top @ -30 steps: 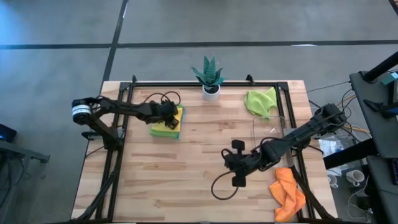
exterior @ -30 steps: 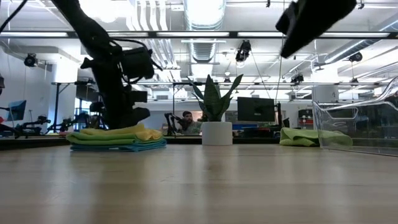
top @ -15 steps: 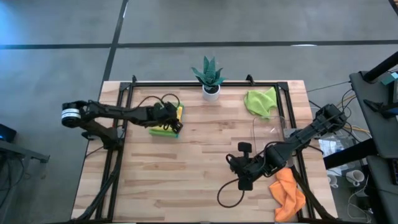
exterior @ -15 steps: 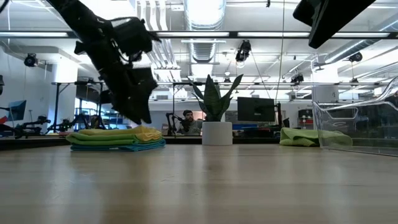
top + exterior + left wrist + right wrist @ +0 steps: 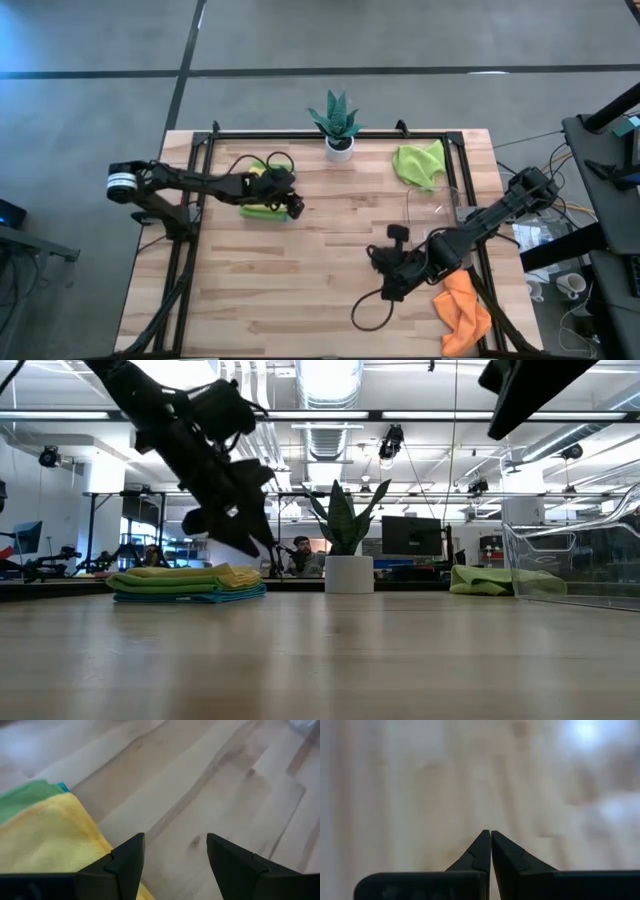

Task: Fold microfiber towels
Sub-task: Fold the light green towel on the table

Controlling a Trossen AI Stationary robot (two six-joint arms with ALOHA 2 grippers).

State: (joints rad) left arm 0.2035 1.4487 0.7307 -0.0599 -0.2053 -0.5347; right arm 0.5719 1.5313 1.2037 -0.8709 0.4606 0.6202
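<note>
A folded stack of towels [image 5: 260, 203] lies at the table's far left, yellow on top [image 5: 45, 840], lime green [image 5: 24, 799] and light blue [image 5: 62, 786] beneath; it also shows in the low view [image 5: 188, 582]. My left gripper [image 5: 293, 205] hangs open and empty just past the stack's right edge, above the wood [image 5: 175, 855]. A crumpled lime green towel [image 5: 420, 163] lies at the far right. A crumpled orange towel [image 5: 462, 310] lies at the near right. My right gripper [image 5: 380, 270] is shut and empty [image 5: 491, 851] over bare wood, left of the orange towel.
A small potted plant [image 5: 337, 122] stands at the far middle edge. A clear plastic tray [image 5: 437, 203] stands by the right side, near the lime green towel. A dark cable loops [image 5: 365, 315] below my right gripper. Bare wood [image 5: 300, 270] lies between the arms.
My left gripper has risen off the towel stack and swung toward the table's right, tipping from pointing down to slanting; the stack stays in place. My right gripper has drifted a little toward the table's right and near edge.
</note>
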